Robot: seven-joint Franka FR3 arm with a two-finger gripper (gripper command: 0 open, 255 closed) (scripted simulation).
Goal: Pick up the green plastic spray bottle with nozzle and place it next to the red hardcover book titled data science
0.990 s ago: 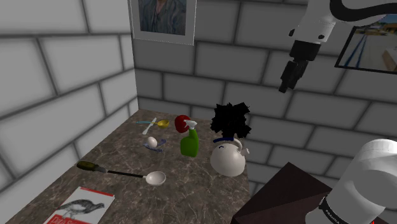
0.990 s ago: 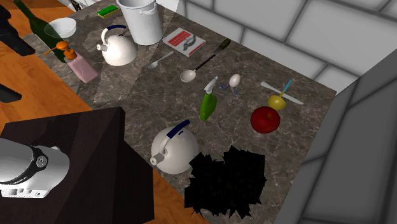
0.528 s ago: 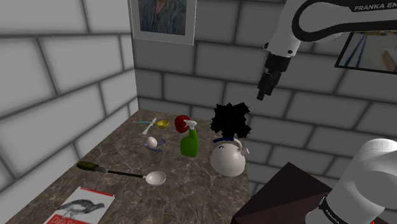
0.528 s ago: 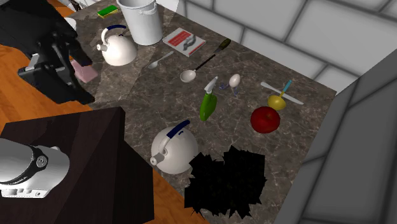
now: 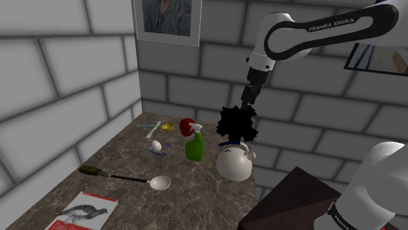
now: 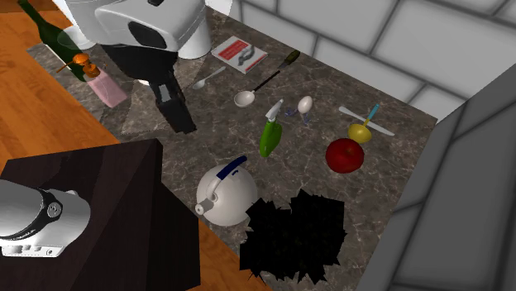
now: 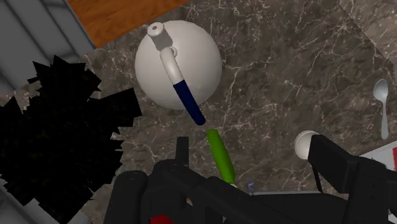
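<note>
The green spray bottle [image 5: 194, 147] with a pale nozzle stands on the marble counter [image 5: 196, 196] beside a white kettle [image 5: 234, 163]; the second exterior view has the bottle [image 6: 270, 136] near the counter's middle. The red and white book [image 5: 82, 212] lies at the near left corner in the shoulder view, and the book [image 6: 240, 54] is far from the bottle in the second exterior view. My gripper [image 5: 248, 99] hangs high over the kettle, open and holding nothing. In the wrist view the bottle [image 7: 221, 153] and kettle [image 7: 178, 63] lie well below my gripper [image 7: 254, 184].
A black jagged shape [image 5: 238, 122] sits behind the kettle by the wall. A red apple [image 5: 187, 125], a ladle [image 5: 159, 182] and small utensils [image 5: 155, 146] lie around the bottle. A pink bottle [image 6: 103, 85] and a dark green bottle [image 6: 41, 29] stand at the far end.
The arm has swung towards the shoulder view's left and dropped lower, bringing my gripper from beside the wall to above the kettle. Nothing on the counter has moved.
</note>
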